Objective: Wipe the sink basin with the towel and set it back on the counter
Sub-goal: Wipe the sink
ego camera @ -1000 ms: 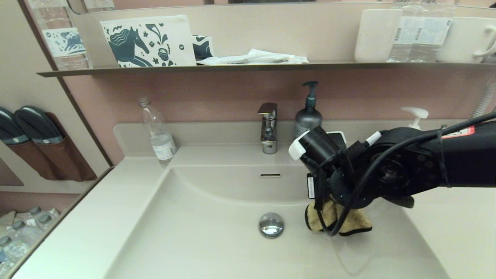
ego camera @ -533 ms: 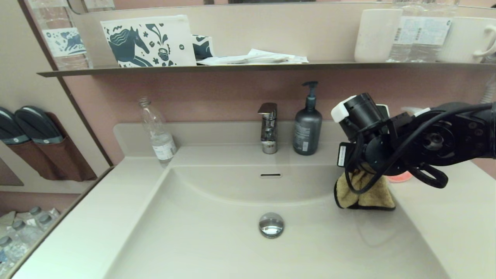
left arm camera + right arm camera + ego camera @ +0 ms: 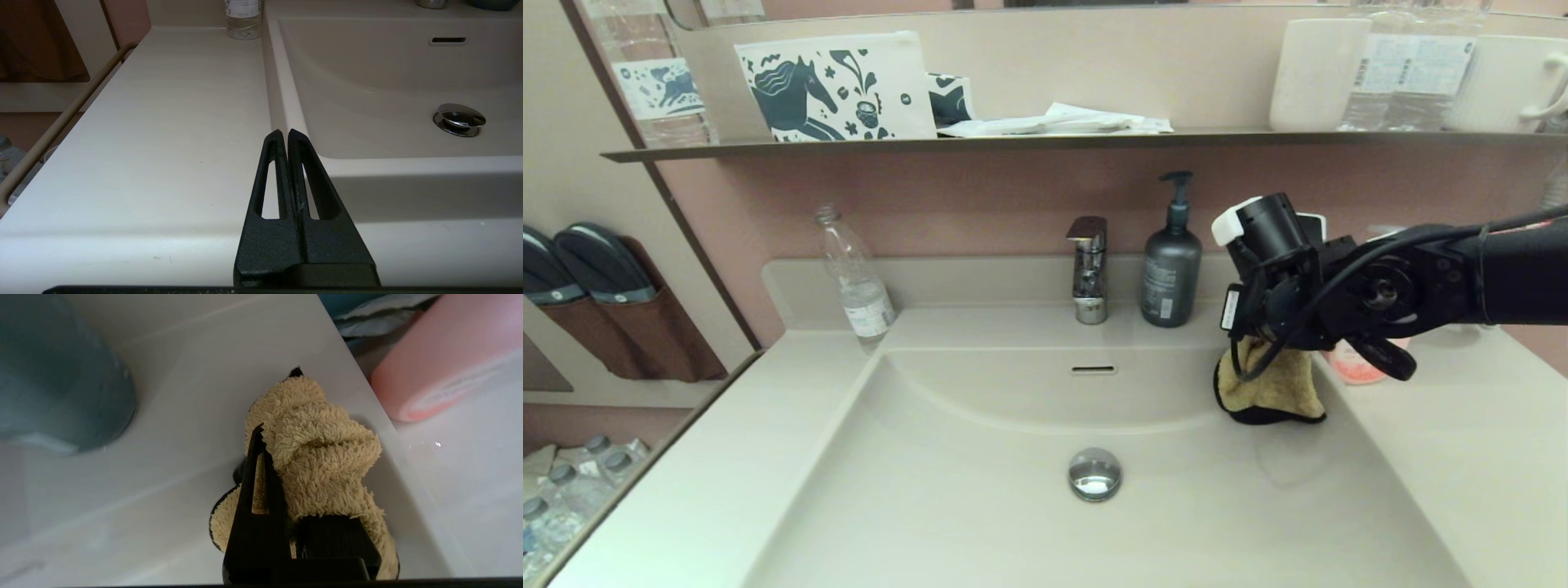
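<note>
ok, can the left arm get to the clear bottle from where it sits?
Probably yes. The left gripper sits shut over the counter, and only bare top lies between it and the clear bottle. The right gripper, holding the towel, is far off.

I see the mustard-yellow towel (image 3: 1270, 390), dark-edged and bunched, hanging against the right back wall of the cream sink basin (image 3: 980, 498). My right pincer (image 3: 1262, 347) clamps it. Beside it lies the smooth cream counter (image 3: 1462, 457).
</note>
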### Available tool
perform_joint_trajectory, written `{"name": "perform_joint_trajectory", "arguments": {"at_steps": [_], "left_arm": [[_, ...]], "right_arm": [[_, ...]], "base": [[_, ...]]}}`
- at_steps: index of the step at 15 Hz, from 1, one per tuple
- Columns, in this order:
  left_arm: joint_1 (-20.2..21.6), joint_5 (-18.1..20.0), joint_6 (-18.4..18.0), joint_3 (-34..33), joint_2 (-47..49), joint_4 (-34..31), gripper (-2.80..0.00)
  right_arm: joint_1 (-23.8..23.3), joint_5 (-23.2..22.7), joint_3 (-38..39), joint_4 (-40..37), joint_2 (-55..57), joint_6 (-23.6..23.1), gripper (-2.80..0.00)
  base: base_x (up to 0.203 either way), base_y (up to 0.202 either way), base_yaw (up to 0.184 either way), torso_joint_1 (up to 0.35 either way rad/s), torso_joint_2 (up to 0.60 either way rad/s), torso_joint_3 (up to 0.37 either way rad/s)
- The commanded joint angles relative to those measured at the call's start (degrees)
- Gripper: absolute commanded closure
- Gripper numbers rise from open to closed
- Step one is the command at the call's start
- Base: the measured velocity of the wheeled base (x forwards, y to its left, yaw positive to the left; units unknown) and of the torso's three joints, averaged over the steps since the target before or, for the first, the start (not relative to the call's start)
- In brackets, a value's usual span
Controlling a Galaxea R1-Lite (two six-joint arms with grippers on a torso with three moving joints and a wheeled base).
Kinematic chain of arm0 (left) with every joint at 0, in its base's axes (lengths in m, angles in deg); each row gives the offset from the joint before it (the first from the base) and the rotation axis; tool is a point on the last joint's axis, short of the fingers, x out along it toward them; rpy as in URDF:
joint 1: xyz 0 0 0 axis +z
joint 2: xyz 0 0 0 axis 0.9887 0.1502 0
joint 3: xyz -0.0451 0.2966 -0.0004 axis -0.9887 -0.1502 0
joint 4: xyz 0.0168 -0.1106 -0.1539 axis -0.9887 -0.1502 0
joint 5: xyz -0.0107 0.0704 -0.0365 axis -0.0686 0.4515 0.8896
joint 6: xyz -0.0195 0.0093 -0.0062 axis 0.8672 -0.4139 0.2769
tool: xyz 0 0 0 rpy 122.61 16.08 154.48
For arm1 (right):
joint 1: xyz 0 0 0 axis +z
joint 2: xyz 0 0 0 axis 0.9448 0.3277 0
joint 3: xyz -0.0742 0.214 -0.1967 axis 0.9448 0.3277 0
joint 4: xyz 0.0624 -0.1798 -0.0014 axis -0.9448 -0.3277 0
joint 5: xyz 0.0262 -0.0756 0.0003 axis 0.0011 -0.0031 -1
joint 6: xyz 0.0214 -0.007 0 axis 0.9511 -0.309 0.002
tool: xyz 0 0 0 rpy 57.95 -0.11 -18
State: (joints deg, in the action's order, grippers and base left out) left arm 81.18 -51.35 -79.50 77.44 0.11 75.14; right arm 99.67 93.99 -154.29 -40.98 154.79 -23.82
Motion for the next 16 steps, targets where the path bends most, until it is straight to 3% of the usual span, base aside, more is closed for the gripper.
{"name": "perform_joint_trajectory", "arguments": {"at_steps": [1,4,16], "left_arm": [[0.0,0.0,0.0,0.0,0.1,0.0,0.0],[0.0,0.0,0.0,0.0,0.0,0.0,0.0],[0.0,0.0,0.0,0.0,0.0,0.0,0.0]], "right_arm": [[-1.4,0.2,-2.3,-0.2,3.7,0.2,0.0],[-2.5,0.2,-3.1,-0.1,5.7,0.2,0.0],[-4.7,0.0,-19.5,-4.8,14.9,-1.1,0.0]], "base": [[0.0,0.0,0.0,0.0,0.0,0.0],[0.0,0.0,0.0,0.0,0.0,0.0],[0.0,0.0,0.0,0.0,0.0,0.0]]}}
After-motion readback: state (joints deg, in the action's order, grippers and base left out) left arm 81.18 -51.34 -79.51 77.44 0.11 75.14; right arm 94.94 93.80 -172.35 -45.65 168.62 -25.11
